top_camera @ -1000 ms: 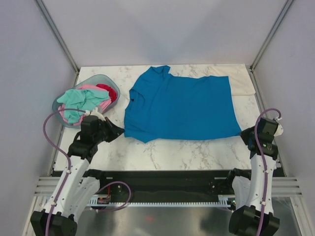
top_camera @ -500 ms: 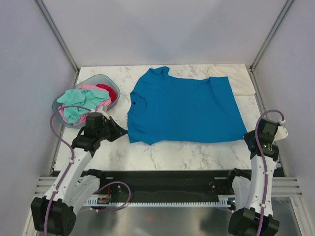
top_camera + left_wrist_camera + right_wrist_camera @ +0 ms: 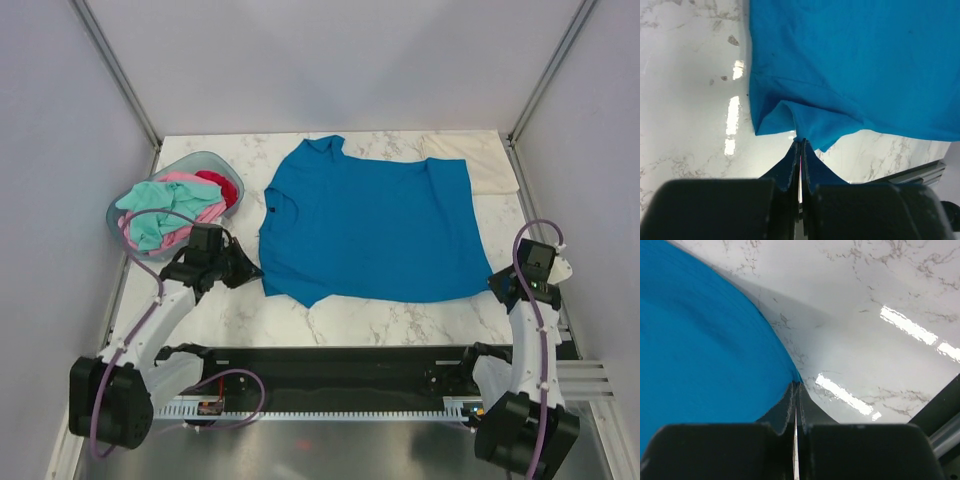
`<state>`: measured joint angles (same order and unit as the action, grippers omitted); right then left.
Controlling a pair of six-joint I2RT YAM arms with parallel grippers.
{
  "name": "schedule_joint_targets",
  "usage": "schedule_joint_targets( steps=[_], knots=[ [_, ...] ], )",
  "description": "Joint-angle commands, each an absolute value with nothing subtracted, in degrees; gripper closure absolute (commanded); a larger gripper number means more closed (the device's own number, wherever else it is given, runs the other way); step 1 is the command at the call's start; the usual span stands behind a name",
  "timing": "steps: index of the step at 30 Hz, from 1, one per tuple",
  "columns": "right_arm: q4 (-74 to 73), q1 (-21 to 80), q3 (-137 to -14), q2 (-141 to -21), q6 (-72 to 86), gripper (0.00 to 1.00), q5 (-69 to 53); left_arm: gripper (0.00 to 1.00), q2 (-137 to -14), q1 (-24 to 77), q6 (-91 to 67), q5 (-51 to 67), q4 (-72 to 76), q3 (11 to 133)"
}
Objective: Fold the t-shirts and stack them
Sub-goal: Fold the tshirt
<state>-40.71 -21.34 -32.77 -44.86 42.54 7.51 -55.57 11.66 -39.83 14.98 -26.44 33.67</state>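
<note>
The left hand point(image 3: 250, 272) and right hand point(image 3: 495, 287), each pinched tight on a near corner of the blue shirt point(image 3: 370, 225), have dragged it nearer over the bench point(image 3: 400, 315). It looks flat enough to fold.

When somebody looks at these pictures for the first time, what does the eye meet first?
The blue t-shirt lies spread across the middle of the marble table. The left gripper and the right gripper each pinch one of its near corners. At the left stands a basket heaped with crumpled clothes in mint, pink and red.
</note>
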Motion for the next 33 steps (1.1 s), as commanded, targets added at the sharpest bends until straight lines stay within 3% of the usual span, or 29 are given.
schedule_joint_targets(
  steps=[1, 12, 17, 33],
  knots=[
    [-33.1, -20.7, -36.6, -51.7, 39.5, 1.00, 7.8, 0.98, -61.3, 11.8, -39.4, 11.0, -24.2, 39.6],
    [-24.4, -19.6, -40.2, -63.3, 33.2, 1.00, 9.5, 0.98, -78.6, 11.7, -35.2, 6.9, -25.7, 53.6],
    [-21.1, -19.5, -43.1, -68.5, 30.7, 1.00, 3.9, 0.98, -86.0, 11.3, -33.2, 4.7, -28.4, 60.5],
    [-14.4, -19.0, -48.9, -81.8, 25.2, 0.99, -4.4, 0.98, -96.9, 11.2, -29.6, 3.3, -32.6, 71.4]
  ],
)
